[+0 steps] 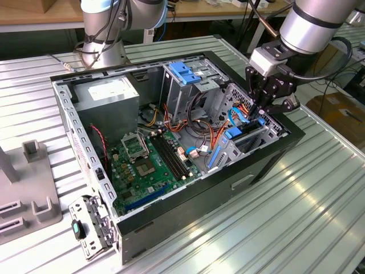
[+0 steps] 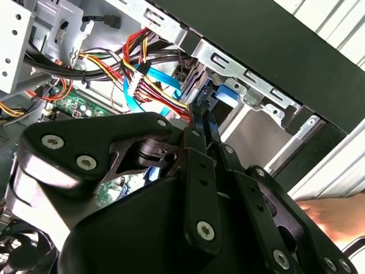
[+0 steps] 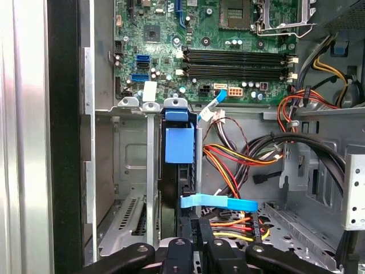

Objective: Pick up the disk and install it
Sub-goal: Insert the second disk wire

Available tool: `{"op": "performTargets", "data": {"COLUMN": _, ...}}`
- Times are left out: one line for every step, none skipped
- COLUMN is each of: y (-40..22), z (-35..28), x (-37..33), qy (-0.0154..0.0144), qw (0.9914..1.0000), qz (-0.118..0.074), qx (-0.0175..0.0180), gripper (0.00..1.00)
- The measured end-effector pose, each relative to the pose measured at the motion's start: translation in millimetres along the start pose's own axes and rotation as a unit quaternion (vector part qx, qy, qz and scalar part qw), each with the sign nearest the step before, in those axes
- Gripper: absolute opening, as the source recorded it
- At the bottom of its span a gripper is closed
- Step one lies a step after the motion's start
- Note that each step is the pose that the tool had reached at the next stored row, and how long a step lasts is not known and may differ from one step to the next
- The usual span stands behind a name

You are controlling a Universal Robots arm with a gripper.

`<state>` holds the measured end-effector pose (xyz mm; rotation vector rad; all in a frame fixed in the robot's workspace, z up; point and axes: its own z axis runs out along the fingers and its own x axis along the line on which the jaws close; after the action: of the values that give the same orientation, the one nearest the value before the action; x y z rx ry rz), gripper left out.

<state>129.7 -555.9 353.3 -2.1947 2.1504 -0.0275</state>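
Fingers (image 1: 263, 112) look nearly together above one disk (image 3: 179, 153) — seated in one case (image 1: 274, 149) bay.

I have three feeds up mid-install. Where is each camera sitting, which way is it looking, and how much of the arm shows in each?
Exterior view: off the arm, above the open computer case, looking down; the arm reaches in from that view's right, gripper over the drive bay.
First wrist view: on the wrist, facing into the case along the disk in its bay toward the motherboard; finger linkages show.
Second wrist view: on the wrist, looking past the black gripper toward the case wall.
Shared: both wrist views show the colored wiring bundle.
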Motion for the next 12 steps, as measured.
{"op": "performTargets", "data": {"y": 0.1, "z": 0.7, "x": 0.3, "qy": -0.0002, "qw": 1.00000, "qz": -0.002, "qx": -0.0001, "gripper": 0.16}}
{"op": "performTargets", "data": {"y": 0.4, "z": 1.9, "x": 1.1, "qy": -0.0003, "qw": 0.99999, "qz": -0.004, "qx": -0.0004, "gripper": 0.16}}
{"op": "performTargets", "data": {"y": 0.6, "z": 2.2, "x": 1.2, "qy": -0.0002, "qw": 0.99999, "qz": -0.005, "qx": -0.0006, "gripper": 0.16}}
{"op": "performTargets", "data": {"y": 0.6, "z": 2.2, "x": 1.3, "qy": -0.0001, "qw": 0.99999, "qz": -0.005, "qx": -0.0007, "gripper": 0.16}}
{"op": "performTargets", "data": {"y": 0.7, "z": 2.3, "x": 1.7, "qy": -0.0002, "qw": 0.99999, "qz": -0.005, "qx": -0.0007, "gripper": 0.16}}
{"op": "performTargets", "data": {"y": 0.8, "z": 2.3, "x": 2.4, "qy": -0.0002, "qw": 0.99999, "qz": -0.005, "qx": -0.0007, "gripper": 0.16}}
{"op": "performTargets", "data": {"y": 0.8, "z": 2.3, "x": 3.0, "qy": -0.0002, "qw": 0.99999, "qz": -0.005, "qx": -0.0007, "gripper": 0.16}}
{"op": "performTargets", "data": {"y": 0.9, "z": 2.3, "x": 3.1, "qy": -0.0001, "qw": 0.99999, "qz": -0.005, "qx": -0.0007, "gripper": 0.16}}
{"op": "performTargets", "data": {"y": 0.9, "z": 2.3, "x": 3.1, "qy": -0.0002, "qw": 0.99999, "qz": -0.005, "qx": -0.0007, "gripper": 0.16}}
{"op": "performTargets", "data": {"y": 1.0, "z": 2.3, "x": 3.1, "qy": -0.0001, "qw": 0.99999, "qz": -0.005, "qx": -0.0007, "gripper": 0.16}}
{"op": "performTargets", "data": {"y": 1.5, "z": 2.3, "x": 3.2, "qy": -0.0001, "qw": 0.99999, "qz": -0.005, "qx": -0.0007, "gripper": 0.16}}
{"op": "performTargets", "data": {"y": 1.8, "z": 2.3, "x": 3.2, "qy": -0.0001, "qw": 0.99999, "qz": -0.005, "qx": -0.0007, "gripper": 0.16}}
